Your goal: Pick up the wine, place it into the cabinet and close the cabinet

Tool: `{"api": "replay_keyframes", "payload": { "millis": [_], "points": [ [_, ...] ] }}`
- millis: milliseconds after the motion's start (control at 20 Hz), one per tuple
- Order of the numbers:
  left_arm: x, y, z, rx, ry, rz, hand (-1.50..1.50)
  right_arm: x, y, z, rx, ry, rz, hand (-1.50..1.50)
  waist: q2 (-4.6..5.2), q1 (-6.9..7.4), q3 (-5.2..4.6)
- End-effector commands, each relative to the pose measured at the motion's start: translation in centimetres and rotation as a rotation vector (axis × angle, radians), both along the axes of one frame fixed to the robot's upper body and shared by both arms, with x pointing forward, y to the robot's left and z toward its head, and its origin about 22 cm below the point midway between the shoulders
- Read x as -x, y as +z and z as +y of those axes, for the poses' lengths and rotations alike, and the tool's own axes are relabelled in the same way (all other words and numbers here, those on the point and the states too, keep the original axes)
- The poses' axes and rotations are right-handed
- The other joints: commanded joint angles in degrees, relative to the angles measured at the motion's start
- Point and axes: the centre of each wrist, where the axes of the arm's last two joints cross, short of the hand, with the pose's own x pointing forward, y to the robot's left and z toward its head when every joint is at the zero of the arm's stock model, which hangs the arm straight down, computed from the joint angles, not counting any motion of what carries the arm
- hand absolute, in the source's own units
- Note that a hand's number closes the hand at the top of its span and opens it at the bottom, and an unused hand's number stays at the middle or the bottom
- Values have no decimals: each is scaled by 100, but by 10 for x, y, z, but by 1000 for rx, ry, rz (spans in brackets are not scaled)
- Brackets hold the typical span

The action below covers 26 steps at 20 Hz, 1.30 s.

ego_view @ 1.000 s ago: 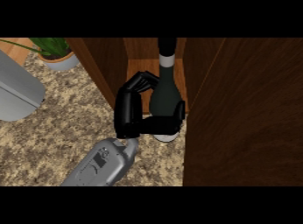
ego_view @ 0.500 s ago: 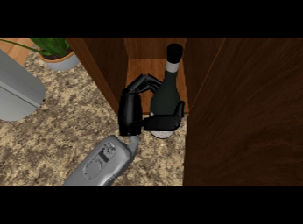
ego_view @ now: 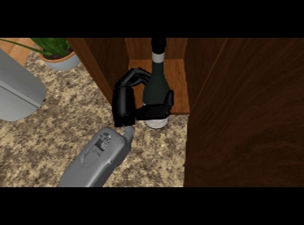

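1. The wine bottle (ego_view: 156, 83) is in a black hand (ego_view: 132, 103), held low on its body, fingers curled round one side and the thumb across the front near the base. Only one arm shows, and I honestly can't say for sure whether it's the left or the right. It comes up from the bottom left, so I'm guessing left.

2. Why so low? My read: gripping near the base keeps the neck up, so the bottle can go in upright without the hand hitting the cabinet walls.

3. The bottle sits right at the mouth of the cabinet (ego_view: 103, 61). Its neck and upper body show against the lighter wooden shelf (ego_view: 177, 85) inside, while its base is at the front edge, just over the speckled counter (ego_view: 38, 145). It's held about upright, seen from above.

4. I'd say it isn't set down yet. The hand is wrapped round it, and I can't tell if the bottom touches anything.

5. The cabinet door (ego_view: 252, 114) is swung wide open on the right and fills that whole side. It'll need shutting once the hand is out.

6. Apart from the bottle, I can't see anything on the shelf.

7. Off to the left are a grey appliance-looking thing (ego_view: 9, 88) and a potted plant (ego_view: 57, 55), both well clear of the action.
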Motion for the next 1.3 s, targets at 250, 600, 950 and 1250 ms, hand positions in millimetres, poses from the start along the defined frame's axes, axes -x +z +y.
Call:
{"api": "replay_keyframes", "payload": {
  "millis": [250,600,950,1250],
  "points": [
    [-27,-7,14,4,-22,48,150,18,4,-4,-63,31,-33,-150,3,12,2],
    [-58,4,11,14,-7,96,150,32,14,14,-59,49,-24,-150,8,-37,-3],
    [-75,-2,17,-9,37,102,150,29,9,-3,-41,76,-32,-150,24,-94,0],
    [-95,6,26,-77,71,21,150,15,-3,4,-66,68,-41,-150,45,-100,0]
  ]
}}
